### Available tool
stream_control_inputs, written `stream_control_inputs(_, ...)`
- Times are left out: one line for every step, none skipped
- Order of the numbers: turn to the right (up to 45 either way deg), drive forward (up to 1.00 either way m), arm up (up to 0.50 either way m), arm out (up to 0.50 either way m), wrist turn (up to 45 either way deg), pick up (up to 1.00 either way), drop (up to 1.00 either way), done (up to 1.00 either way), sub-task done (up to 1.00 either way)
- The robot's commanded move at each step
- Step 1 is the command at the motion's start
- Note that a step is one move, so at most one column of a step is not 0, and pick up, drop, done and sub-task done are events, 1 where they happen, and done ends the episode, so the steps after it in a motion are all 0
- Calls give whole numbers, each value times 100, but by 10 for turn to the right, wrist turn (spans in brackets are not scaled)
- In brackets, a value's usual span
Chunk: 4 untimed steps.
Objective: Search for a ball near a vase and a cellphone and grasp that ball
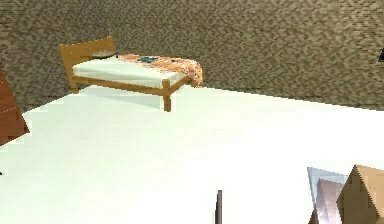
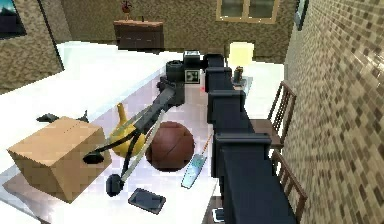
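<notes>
Reddish-brown and round, the ball point(image 2: 170, 147) lay on the pale tabletop point(image 2: 90, 205), just right of the gripper point(image 2: 105, 168) and its thin fingers point(image 2: 122, 172) in the arm side view. A yellow vase point(image 2: 125, 137) stood between them, and a dark flat cellphone point(image 2: 147, 198) lay nearby. Whether the fingers gripped anything could not be told. The dark square arm point(image 2: 235, 140) reached outward, the gripper slanting down toward a cardboard box point(image 2: 55, 158).

Saw a wooden bed point(image 1: 120, 70) against the rough brown wall, with a patterned blanket point(image 1: 188, 72) draped over its foot. Found a cardboard box point(image 2: 58, 155) low at the arm side view's left, a dark dresser point(image 2: 138, 35) by the far wall and a wooden chair point(image 2: 278, 112) toward the right.
</notes>
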Motion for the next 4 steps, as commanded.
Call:
stream_control_inputs(0, 0, 0, 0, 450, 0, 0, 0, 0)
stream_control_inputs(0, 0, 0, 0, 450, 0, 0, 0, 0)
stream_control_inputs(0, 0, 0, 0, 240, 0, 0, 0, 0)
stream_control_inputs(0, 0, -30, 0, 0, 0, 0, 0, 0)
